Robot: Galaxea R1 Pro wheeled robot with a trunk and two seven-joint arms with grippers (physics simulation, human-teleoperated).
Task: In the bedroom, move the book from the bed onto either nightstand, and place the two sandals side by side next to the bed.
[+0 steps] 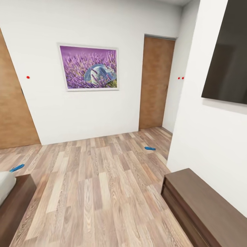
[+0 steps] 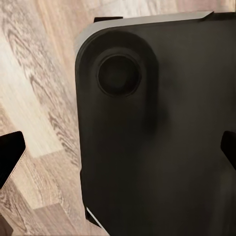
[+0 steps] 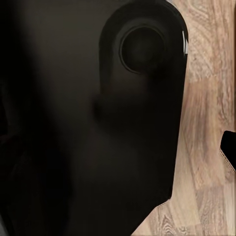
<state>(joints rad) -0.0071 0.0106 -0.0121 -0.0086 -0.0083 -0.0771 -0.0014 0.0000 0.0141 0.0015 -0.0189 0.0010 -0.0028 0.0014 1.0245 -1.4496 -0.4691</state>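
One bright blue flat sandal (image 1: 150, 148) is seen beyond the dark-brown wooden bed (image 1: 15, 202); the other (image 1: 16, 167) is in open view near the far door. Jaw states cannot be told.

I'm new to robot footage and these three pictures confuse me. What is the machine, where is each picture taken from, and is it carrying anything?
These are simulator renders from a wheeled robot with two arms, steered by a person. The big picture comes from the camera on its head, looking across a bedroom: a wood-plank floor, white walls, a lavender painting and a brown door. Two blue sandals lie far apart on the floor, one near the door, one at the picture's left, just behind the corner of the bed. A long dark dresser stands at the right under a black screen.

The two small pictures come from cameras on the wrists. Each looks down at a dark part of the robot's own body over the floor. Dark claw tips show at the edges; whether the claws are open is unclear, and nothing shows between them.
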